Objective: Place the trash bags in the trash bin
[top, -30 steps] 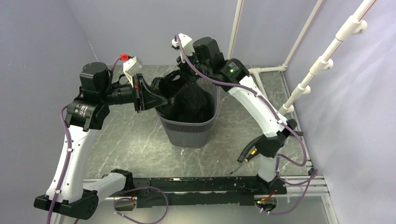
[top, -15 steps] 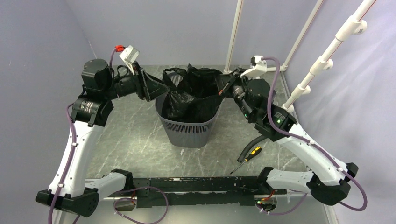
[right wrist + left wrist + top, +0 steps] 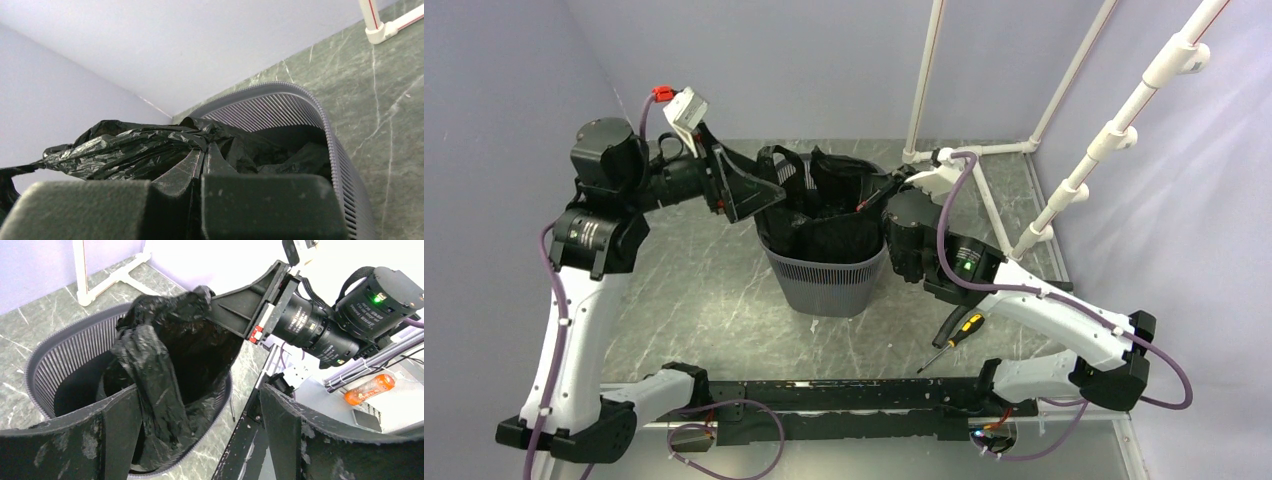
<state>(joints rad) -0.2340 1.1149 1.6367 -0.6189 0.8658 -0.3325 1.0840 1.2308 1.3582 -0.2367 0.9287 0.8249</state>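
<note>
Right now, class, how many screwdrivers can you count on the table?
1. The screwdriver lies on the table, to the near right of the trash bin. Others could be hidden behind the bin.

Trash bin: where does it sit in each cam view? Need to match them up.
Top external: trash bin at centre, between the two arms.
Left wrist: trash bin at left, seen from over its rim.
Right wrist: trash bin right of centre, ribbed wall and rim showing.
Shared landmark: the black trash bag bunched in its mouth.
</note>
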